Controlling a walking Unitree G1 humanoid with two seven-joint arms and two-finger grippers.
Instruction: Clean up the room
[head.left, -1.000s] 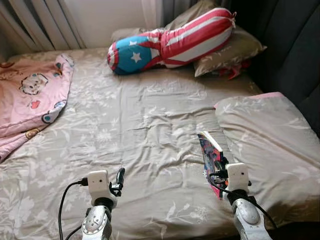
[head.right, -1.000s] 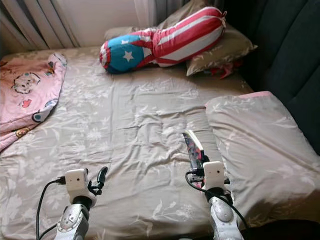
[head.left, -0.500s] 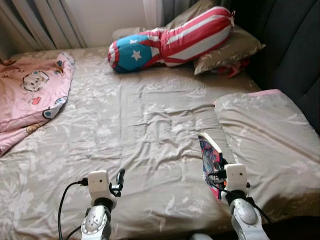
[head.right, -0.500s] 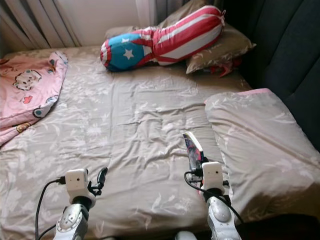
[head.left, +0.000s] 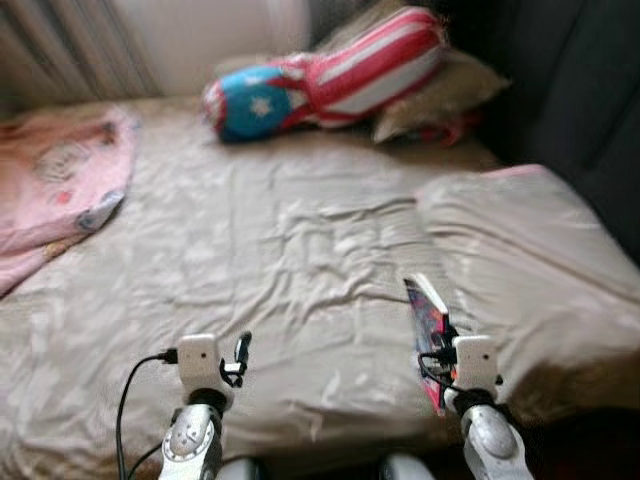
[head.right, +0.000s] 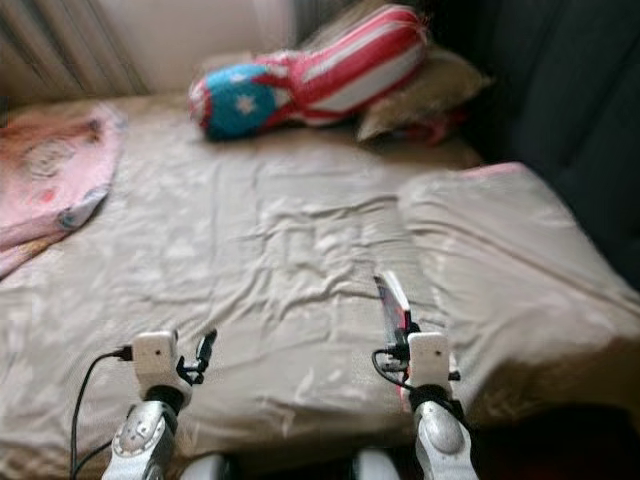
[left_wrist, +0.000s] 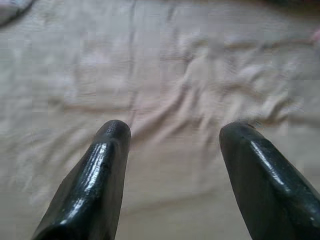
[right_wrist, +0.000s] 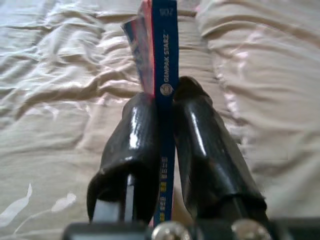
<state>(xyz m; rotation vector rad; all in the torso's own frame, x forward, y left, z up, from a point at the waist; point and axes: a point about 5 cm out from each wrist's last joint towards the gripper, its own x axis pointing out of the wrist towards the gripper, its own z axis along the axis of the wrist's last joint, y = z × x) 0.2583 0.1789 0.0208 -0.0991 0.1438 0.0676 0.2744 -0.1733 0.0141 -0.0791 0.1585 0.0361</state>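
1. At the upper left of the head views, the pink blanket is seen blurred, where it was sharp half a second ago. The whole picture has slid and smeared, so the camera is judged to be moving, not the bedding.
2. At the lower left, the left gripper is held over the beige bed sheet, placed as before. In the left wrist view its fingers are seen spread wide, with nothing between them.
3. At the top centre, the striped bolster has kept its place against the grey pillow.
4. At the lower right, the book is still clamped in the right gripper, above the sheet and just beside the folded duvet. Its hold has not slipped.
5. The change is judged to mean that the robot is stepping back or turning from the bed, to carry the book to where it belongs.
6. The book is thin, stood on edge, with a blue spine bearing pale lettering and a red, busy cover.
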